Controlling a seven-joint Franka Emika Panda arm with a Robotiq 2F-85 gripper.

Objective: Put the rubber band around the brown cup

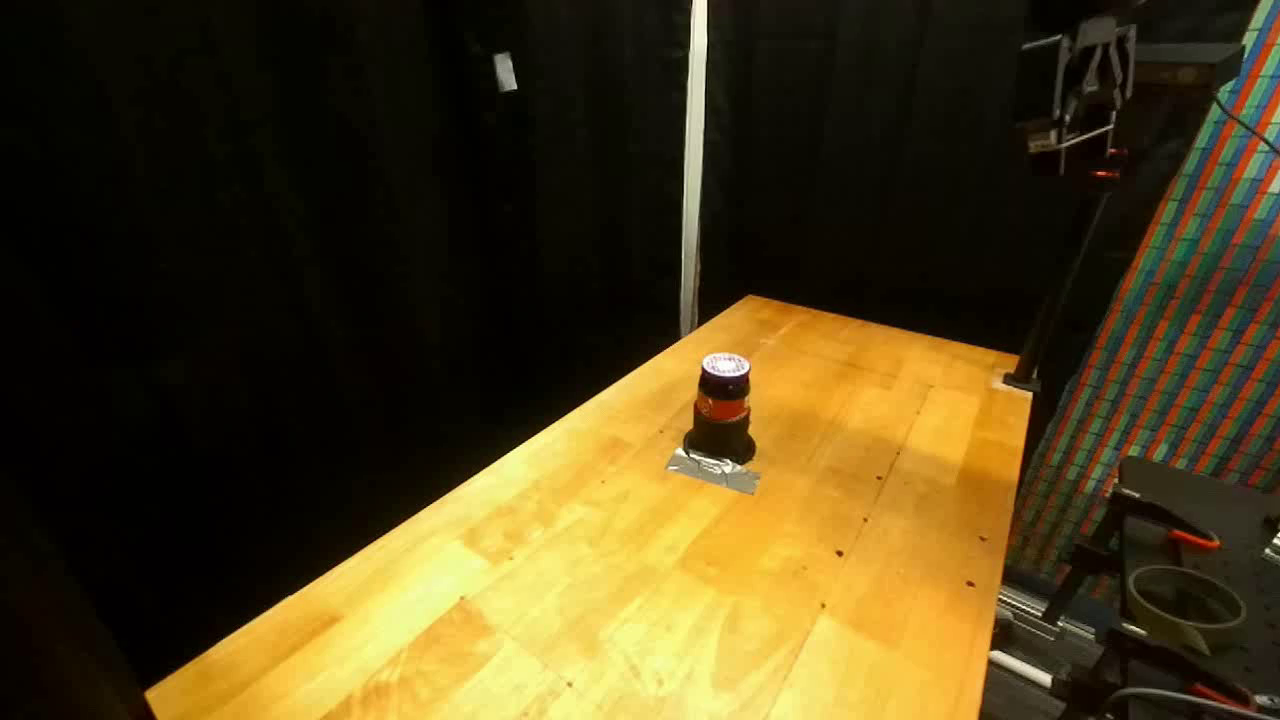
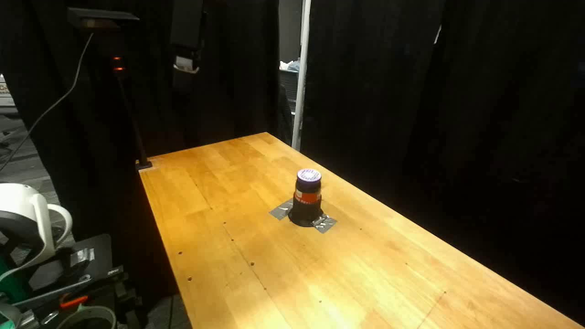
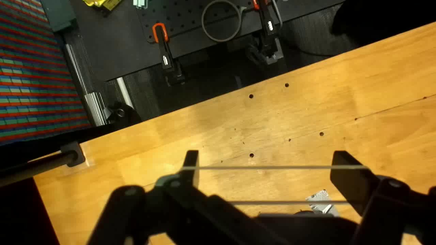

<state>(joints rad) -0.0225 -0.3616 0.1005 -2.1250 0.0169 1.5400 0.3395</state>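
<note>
Brown cup (image 1: pixel 722 408), in an exterior view: standing upright on the table (image 1: pixel 620 580), long axis vertical, capped end pointing straight up.
Cup's finish: dark brown, ringed at the middle by an orange-red stripe; white, purple-rimmed cap on top; flared dark base (image 1: pixel 720 442) below, with silver tape (image 1: pixel 715 472) against it.
Cup's place: nearer the long edge beside the black curtain (image 1: pixel 350 250) than the opposite one; long run of wood toward the camera, shorter one toward the far end.
Gripper (image 3: pixel 265 166), in the wrist view: spread wide, fingers (image 3: pixel 349 185) far apart, stretching the rubber band (image 3: pixel 265 167) between them.
Rubber band: pulled taut in two straight, parallel strands, thin and greyish tan, long axis running from finger to finger.
Cup from the wrist: mostly hidden behind the gripper, down to a dark curved edge just beside the tape; axis impossible to tell.
Table edge: slanting across the upper part of the view, facing a black side table (image 3: pixel 112 51) with orange-tipped clamps (image 3: pixel 165 51).
Cup, in an exterior view: upright here too, base between two pieces of tape.
Gripper overhead: raised above the table, well apart from the cup; too dark to tell the spread.
Far corner: dark pole (image 2: pixel 133 123), well apart from the cup.
</note>
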